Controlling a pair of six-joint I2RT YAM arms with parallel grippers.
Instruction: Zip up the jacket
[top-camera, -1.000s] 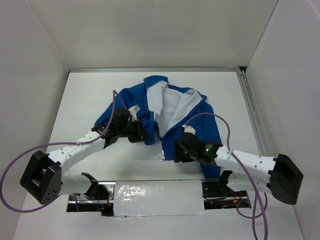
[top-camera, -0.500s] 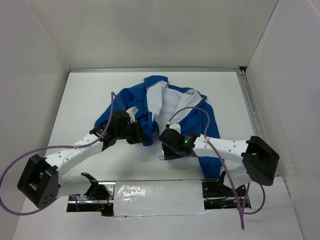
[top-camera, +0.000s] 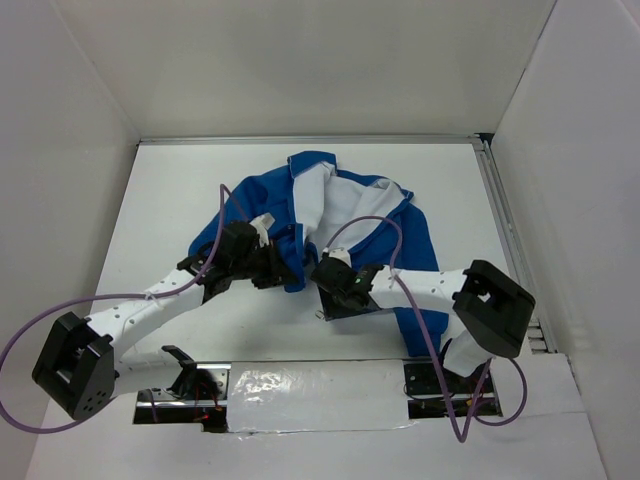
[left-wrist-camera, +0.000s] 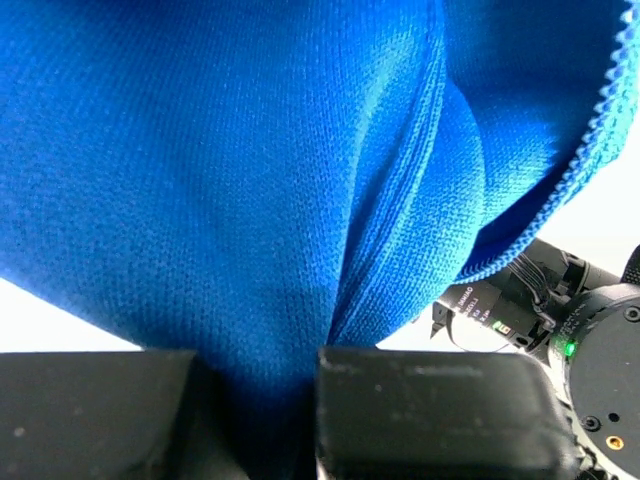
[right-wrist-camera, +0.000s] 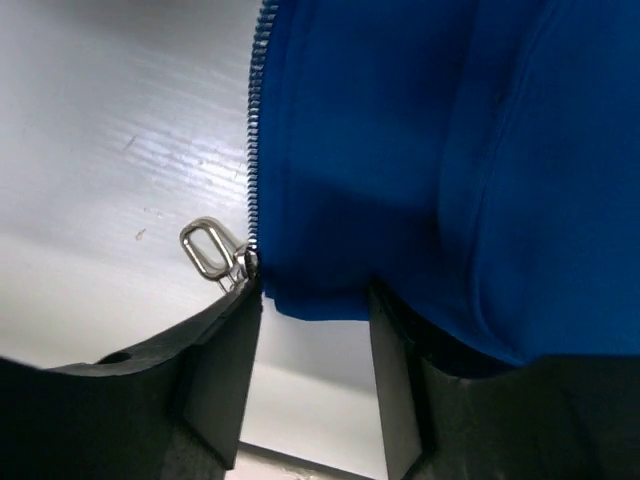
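Left hand (left-wrist-camera: 258, 365) pinches a fold of the jacket (left-wrist-camera: 250, 170). Right hand (right-wrist-camera: 315, 310) is spread astride the jacket's lower hem, one finger touching the zipper pull (right-wrist-camera: 208, 248).

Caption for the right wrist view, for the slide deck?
Right pincer open, straddling the jacket at its bottom corner, silver zipper pull just beside it.

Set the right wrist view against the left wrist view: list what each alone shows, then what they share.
Right wrist only: the zipper teeth and silver pull ring, at the hem corner inside the open right gripper. Left wrist only: a fold of fabric pinched in the left gripper, plus the right arm's green-lit wrist. Both: the blue jacket over the white table.
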